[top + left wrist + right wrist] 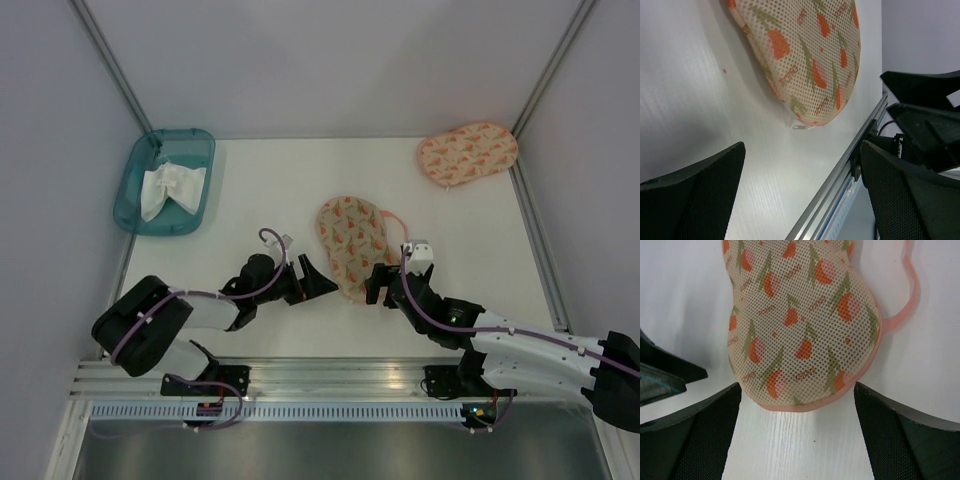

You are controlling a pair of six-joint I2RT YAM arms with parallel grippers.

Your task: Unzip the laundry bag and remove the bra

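I read the laundry bag [800, 330] as matt, finely perforated mesh cloth with smooth piped edging; the white table [685, 110] looks smooth, faintly grained, slightly sheeny; right finger pads [690, 440] dull, dimpled black; the rail [827, 197] brushed metal

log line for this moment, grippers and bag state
phase: pre-grasp | left gripper: open, left of bag, apart | right gripper: open, at bag's near end | centre laundry bag: flat on table, looks zipped
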